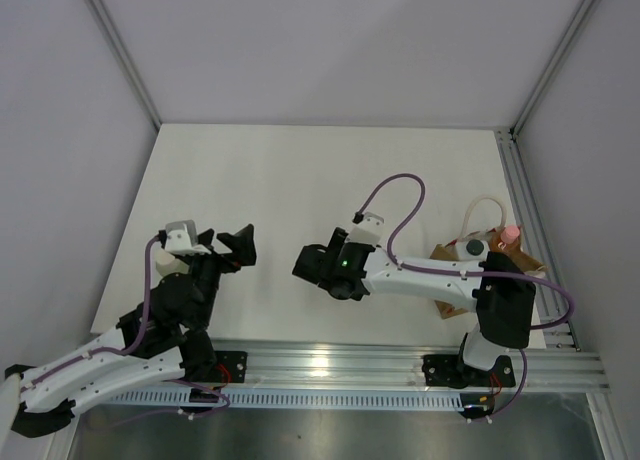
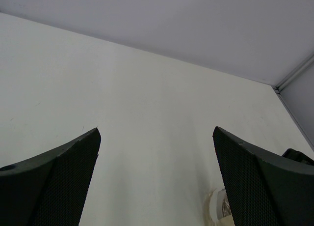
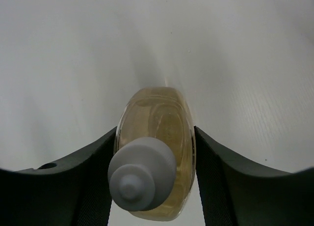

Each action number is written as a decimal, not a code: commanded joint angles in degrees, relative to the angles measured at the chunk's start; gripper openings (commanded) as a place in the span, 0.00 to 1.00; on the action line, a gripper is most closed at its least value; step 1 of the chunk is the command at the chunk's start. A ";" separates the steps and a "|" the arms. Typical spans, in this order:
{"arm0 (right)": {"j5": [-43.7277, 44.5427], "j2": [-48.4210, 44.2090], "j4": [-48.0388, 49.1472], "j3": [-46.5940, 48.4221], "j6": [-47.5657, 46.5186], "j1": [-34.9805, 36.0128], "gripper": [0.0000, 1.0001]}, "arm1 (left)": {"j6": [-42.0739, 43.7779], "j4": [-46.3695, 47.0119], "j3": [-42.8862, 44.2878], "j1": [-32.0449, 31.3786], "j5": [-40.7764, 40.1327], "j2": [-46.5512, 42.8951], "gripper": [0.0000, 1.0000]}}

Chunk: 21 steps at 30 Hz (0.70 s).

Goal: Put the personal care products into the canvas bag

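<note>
My right gripper (image 1: 312,267) is shut on the slim amber bottle (image 3: 157,132), whose white cap (image 3: 141,174) faces the wrist camera. It holds the bottle over the middle of the table; the top view hides the bottle. The tan canvas bag (image 1: 528,262) lies at the right edge with its cream handle (image 1: 480,212) toward the back. The orange bottle's pink cap (image 1: 510,234) and the clear bottle's black cap (image 1: 473,248) stick up from it. The pale-green cylinder shows partly behind my left gripper. My left gripper (image 1: 228,248) is open and empty at the near left.
My right forearm (image 1: 430,277) crosses over the bag's near side. An aluminium rail (image 1: 530,210) runs along the table's right edge beside the bag. In the left wrist view a pale ring-shaped thing (image 2: 213,210) shows low by the right finger; I cannot tell what it is.
</note>
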 commanded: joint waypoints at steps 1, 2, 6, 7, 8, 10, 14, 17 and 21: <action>-1.43 0.54 5.69 -1.22 -2.36 -1.48 0.53 | 0.95 1.84 -0.24 -0.76 -1.37 -0.58 0.99; -1.52 0.46 6.04 -1.74 -4.19 -1.66 0.51 | 0.95 1.84 -0.59 -0.76 -1.37 -0.58 0.99; -1.35 -0.95 9.72 -4.64 -9.56 -1.84 0.31 | 0.95 1.93 -0.50 -0.85 -1.29 -0.58 0.99; -1.52 -1.56 10.61 -5.00 -10.70 -1.84 0.26 | 0.95 1.93 -0.59 -0.85 -1.37 -0.58 0.99; -1.87 -1.83 12.79 -5.35 -13.93 -1.75 0.18 | 0.95 2.01 -0.50 -0.94 -1.37 -0.67 0.99; -2.23 -2.09 14.30 -5.88 -16.50 -1.75 0.03 | 0.95 1.93 -0.59 -0.94 -1.55 -0.76 0.99; 0.13 -1.83 13.88 -5.09 -20.64 -2.02 0.00 | 0.95 2.19 -0.94 -0.94 -1.55 -1.02 0.99; 3.91 -2.70 8.19 -2.28 -20.82 -2.11 0.00 | 0.95 2.36 -1.03 -0.94 -1.64 -0.85 0.99; 7.62 -8.06 5.52 -0.78 -23.01 -1.84 0.00 | 1.04 2.45 -0.86 -0.85 -1.55 -0.32 0.99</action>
